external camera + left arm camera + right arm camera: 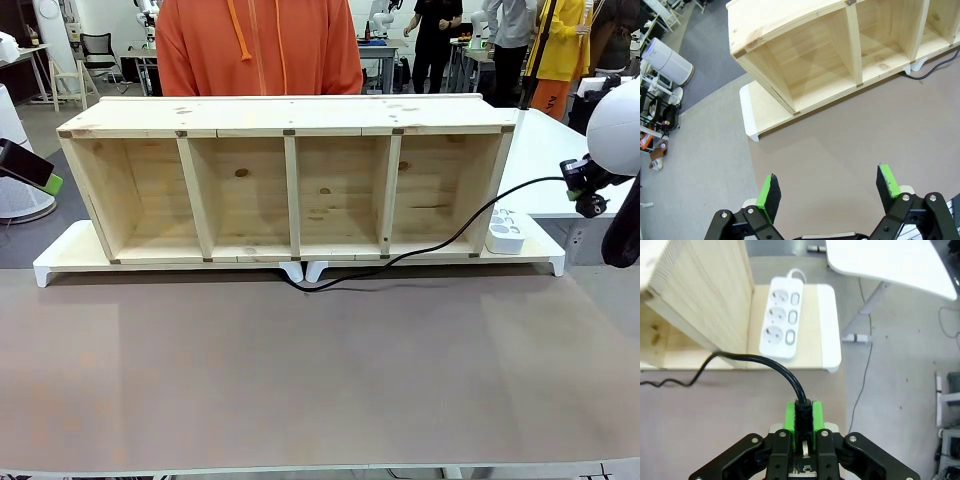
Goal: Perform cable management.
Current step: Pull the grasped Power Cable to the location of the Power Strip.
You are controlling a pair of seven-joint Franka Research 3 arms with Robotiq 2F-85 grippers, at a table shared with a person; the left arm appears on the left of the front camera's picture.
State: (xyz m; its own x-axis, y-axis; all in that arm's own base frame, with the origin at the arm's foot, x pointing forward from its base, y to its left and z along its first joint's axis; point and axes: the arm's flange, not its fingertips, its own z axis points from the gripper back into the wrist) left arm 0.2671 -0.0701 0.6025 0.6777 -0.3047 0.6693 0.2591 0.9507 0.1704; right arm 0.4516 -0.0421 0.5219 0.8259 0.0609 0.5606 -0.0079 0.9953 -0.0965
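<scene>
grip first: our right gripper (802, 414) has its green pads pressed together on the thick end of the cable (765, 360), which stands up between them. from there the black cord arcs up and over to the left, passes in front of the white power strip (781, 320) without touching its sockets, and drops past the corner of the wooden shelf (705, 285) toward the brown table.

in the front view we see the same gripper held in the air off the right end of the shelf (290, 130), above the table's edge. the cable (450, 225) sags from it in a long curve, crosses beside the power strip (507, 232), and runs low along the front of the white riser (540, 262) under the shelf. it bends back and goes under the shelf at the gap where the two white risers meet.

our left gripper (829, 190) hangs over the table's left part with its fingers wide apart and nothing between them; the shelf's left compartment lies ahead of it. a bit of cable (930, 70) shows at the far right there.

a person in an orange hoodie (260, 45) stands behind the shelf.
</scene>
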